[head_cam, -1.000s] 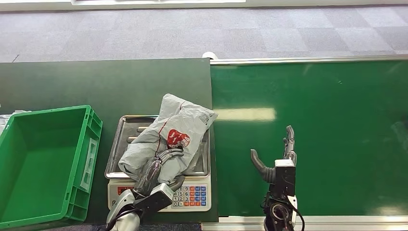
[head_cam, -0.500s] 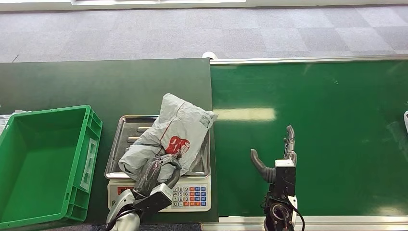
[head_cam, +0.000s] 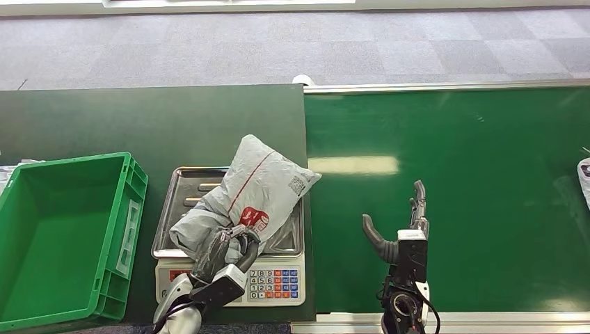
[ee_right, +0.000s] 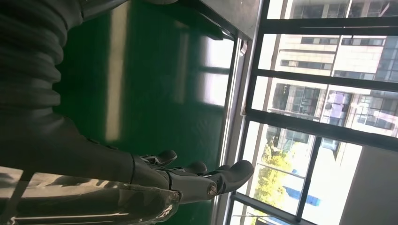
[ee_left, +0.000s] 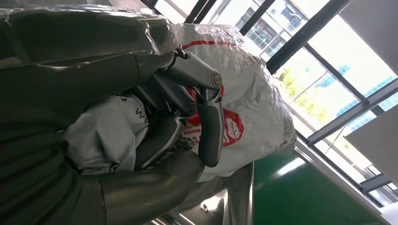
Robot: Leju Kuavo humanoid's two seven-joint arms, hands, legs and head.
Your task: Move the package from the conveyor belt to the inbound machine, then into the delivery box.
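Nearest us, our left robot hand [head_cam: 226, 250] grips the grey poly mailer package [head_cam: 257, 191] at its near, bunched end, fingers [ee_left: 209, 126] curled round the film w/ thumb underneath, as the left wrist view shows. Vs. a sec ago the package has tipped up: its far end sits higher & swung a bit toward the belt, the red logo has slid nearer our fingers, & more of the scale tray is bare. We read that as the lift off the inbound machine starting, so weighing looks done & the drop into the delivery box is next; the pkg's low end seems near or still touching the tray, can't tell which. Our right robot hand [head_cam: 403, 236] hasn't moved: it hovers over the conveyor belt [head_cam: 473, 174], fingers spread, holding nothing. The package is soft, crinkly glossy plastic, puffed like a pillow w/ a red stripe & a small printed code; it'll sag & could slip in a one-end grip. Under it, the weighing scale [head_cam: 278, 282] has a shiny ribbed steel tray [head_cam: 177, 202] & a keypad w/ coloured keys. Left of it on the dark green tabletop [head_cam: 139, 118] sits the green plastic crate [head_cam: 132, 209], rigid, ribbed walls, open top. Further right, the belt is smooth, glossy green w/ metal rails; another pale parcel [head_cam: 584, 177] peeks in at its edge.
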